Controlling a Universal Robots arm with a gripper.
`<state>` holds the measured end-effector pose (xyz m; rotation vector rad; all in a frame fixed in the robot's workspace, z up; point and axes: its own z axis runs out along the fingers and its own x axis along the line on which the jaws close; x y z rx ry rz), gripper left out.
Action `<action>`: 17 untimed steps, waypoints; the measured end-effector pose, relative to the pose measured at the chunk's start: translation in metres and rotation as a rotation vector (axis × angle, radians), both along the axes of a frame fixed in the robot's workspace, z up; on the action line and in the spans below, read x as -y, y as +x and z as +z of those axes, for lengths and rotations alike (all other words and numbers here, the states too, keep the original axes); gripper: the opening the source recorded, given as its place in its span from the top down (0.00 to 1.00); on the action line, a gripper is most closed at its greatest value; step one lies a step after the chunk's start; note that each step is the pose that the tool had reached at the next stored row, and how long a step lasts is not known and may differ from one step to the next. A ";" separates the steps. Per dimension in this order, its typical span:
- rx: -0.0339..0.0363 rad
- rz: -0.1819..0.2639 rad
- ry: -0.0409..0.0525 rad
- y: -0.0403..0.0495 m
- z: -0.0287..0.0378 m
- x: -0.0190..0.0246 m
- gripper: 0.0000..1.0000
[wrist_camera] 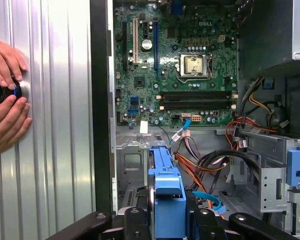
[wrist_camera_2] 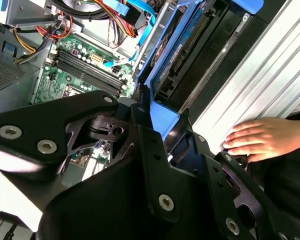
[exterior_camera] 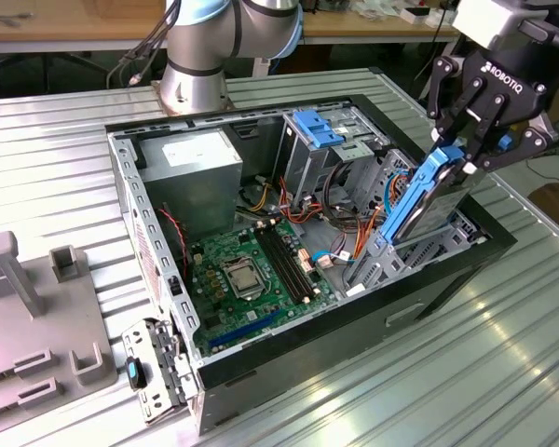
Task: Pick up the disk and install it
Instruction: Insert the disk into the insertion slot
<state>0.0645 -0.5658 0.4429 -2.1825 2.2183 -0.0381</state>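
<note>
The disk, a dark drive in a bright blue carrier, stands steeply tilted at the exterior view's right end of the open computer case. Its lower end is down among the metal bay rails and its upper end sticks out above the case rim. My gripper is shut on the upper end, with black fingers on either side of the blue carrier. Both wrist views show the disk running away from the gripper into the case.
The motherboard lies on the case floor, beside a power supply and a drive cage with a blue bracket. Orange, red and blue cables run near the bay. A person's hands rest on the ribbed table beside the case. A grey fixture sits at the exterior view's left.
</note>
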 end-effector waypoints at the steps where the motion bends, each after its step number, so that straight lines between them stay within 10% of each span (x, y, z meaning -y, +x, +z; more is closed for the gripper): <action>1: -0.0005 0.000 0.0001 0.0000 -0.0010 0.0000 0.63; 17: -0.0042 0.000 0.0000 0.0004 -0.0143 0.0005 0.63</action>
